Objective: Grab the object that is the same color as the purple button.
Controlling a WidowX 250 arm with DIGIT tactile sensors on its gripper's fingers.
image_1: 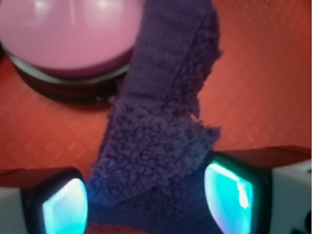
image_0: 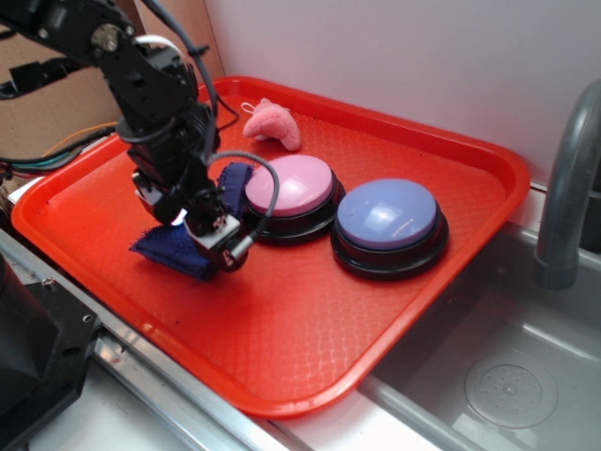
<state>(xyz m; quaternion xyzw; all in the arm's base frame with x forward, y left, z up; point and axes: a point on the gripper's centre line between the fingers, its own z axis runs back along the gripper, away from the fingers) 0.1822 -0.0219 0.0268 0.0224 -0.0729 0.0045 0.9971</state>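
The dark purple-blue terry rag point(image_0: 169, 252) lies bunched on the red tray point(image_0: 300, 376), just left of the pink button. My gripper point(image_0: 202, 230) points down onto it. In the wrist view the rag point(image_1: 161, 126) fills the whole gap between my two glowing cyan pads point(image_1: 229, 192), and my gripper point(image_1: 146, 195) is shut on it. One end of the rag stands up towards the pink button. The purple button point(image_0: 387, 214), a periwinkle dome on a black base, sits at the tray's right, apart from my gripper.
The pink dome button point(image_0: 289, 183) stands right next to the rag and shows at the top left of the wrist view point(image_1: 63, 34). A pink plush toy point(image_0: 272, 122) lies at the tray's back. A steel sink point(image_0: 507, 385) and grey faucet point(image_0: 563, 188) are to the right.
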